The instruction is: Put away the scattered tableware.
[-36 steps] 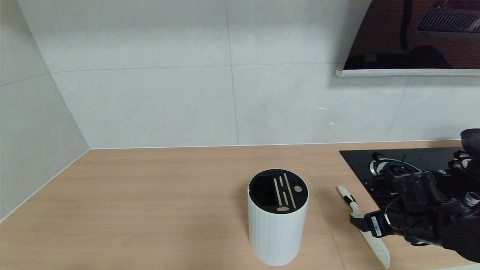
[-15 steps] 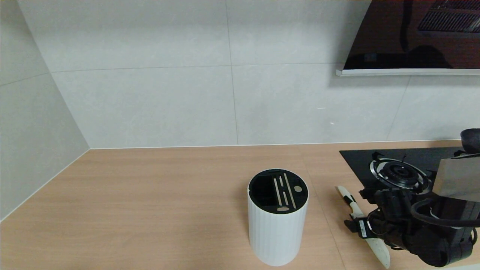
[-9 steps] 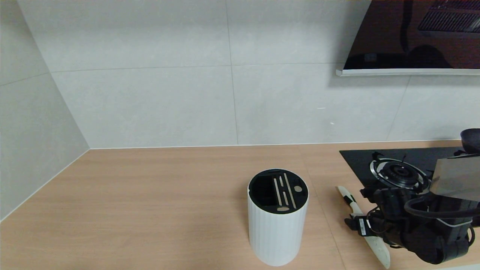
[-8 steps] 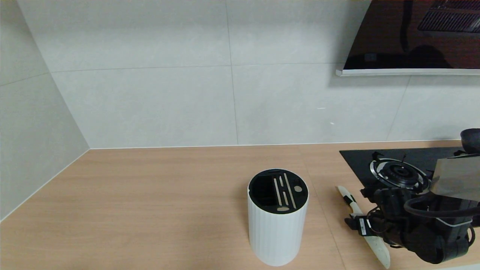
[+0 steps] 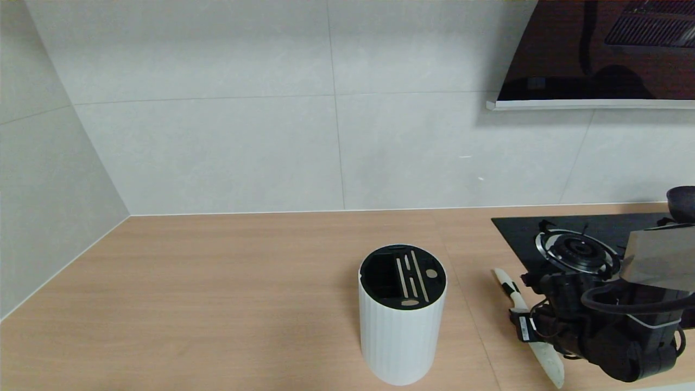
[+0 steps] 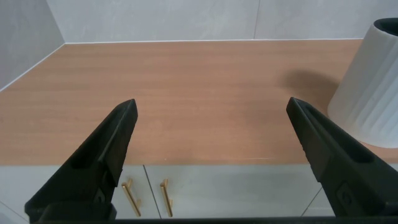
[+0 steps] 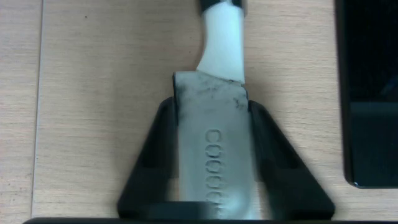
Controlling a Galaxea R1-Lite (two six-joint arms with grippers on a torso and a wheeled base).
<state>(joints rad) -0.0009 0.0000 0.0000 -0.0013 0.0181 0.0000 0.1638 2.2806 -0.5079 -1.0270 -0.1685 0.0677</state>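
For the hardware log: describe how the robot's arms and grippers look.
The right arm is black and bulky, with a looping black cable, a silvery-grey flat panel and a small white label by the right gripper. The left gripper has two long black wedge-shaped fingers.

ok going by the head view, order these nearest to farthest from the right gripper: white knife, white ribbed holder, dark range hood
1. White knife with a black band: between the jaws of the right gripper, at the right.
2. White ribbed cylindrical holder: standing to the gripper's left.
3. Dark glossy range hood: high up, far behind.
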